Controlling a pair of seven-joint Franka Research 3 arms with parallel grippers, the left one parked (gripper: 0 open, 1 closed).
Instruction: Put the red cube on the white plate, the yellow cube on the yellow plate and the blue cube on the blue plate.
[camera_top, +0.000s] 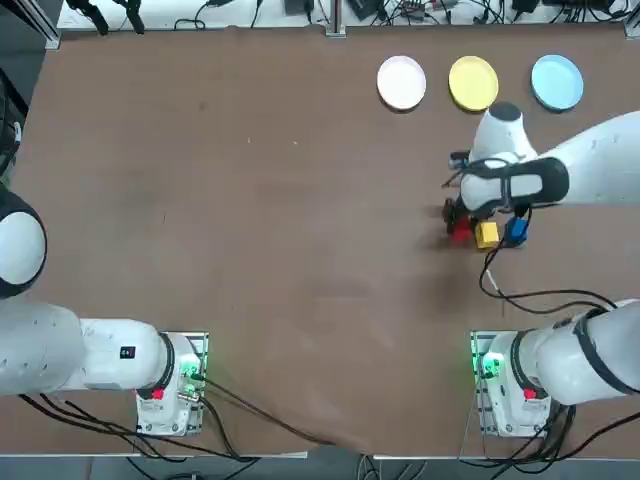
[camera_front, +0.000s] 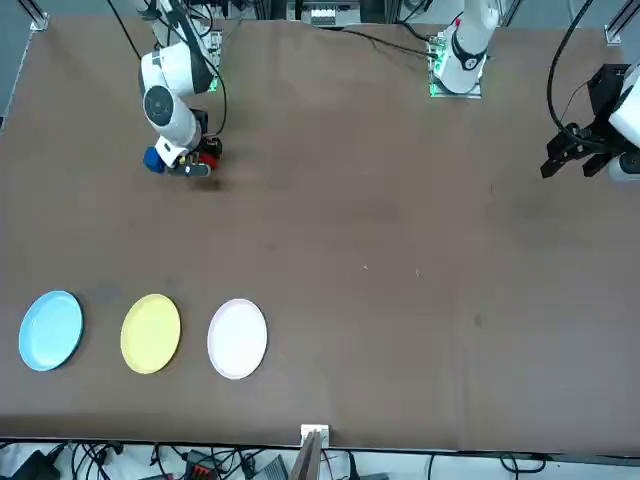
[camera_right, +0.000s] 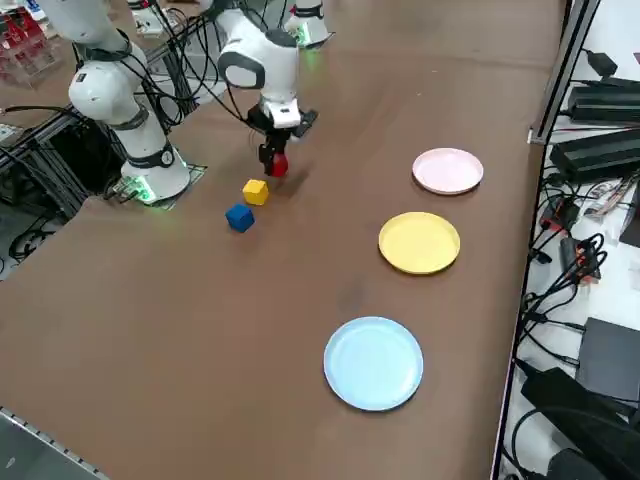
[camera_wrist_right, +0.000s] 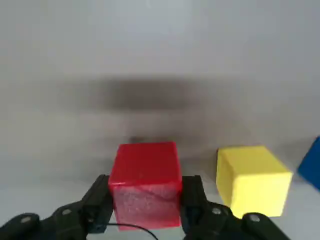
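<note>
My right gripper (camera_wrist_right: 146, 205) is shut on the red cube (camera_wrist_right: 146, 182), its two fingers pressed against the cube's sides; it shows too in the side view as the right gripper (camera_right: 274, 160) low over the table with the red cube (camera_right: 278, 165). The yellow cube (camera_wrist_right: 252, 178) (camera_right: 255, 192) sits right beside it, and the blue cube (camera_right: 239, 217) (camera_top: 516, 231) lies just past that. Along the far edge stand the white plate (camera_top: 401, 82), the yellow plate (camera_top: 473, 83) and the blue plate (camera_top: 557, 82), all bare.
Cables and boxes (camera_right: 600, 150) lie along the table's far side, beyond the plates. A black cable (camera_top: 540, 297) trails from the right arm across the table toward its base.
</note>
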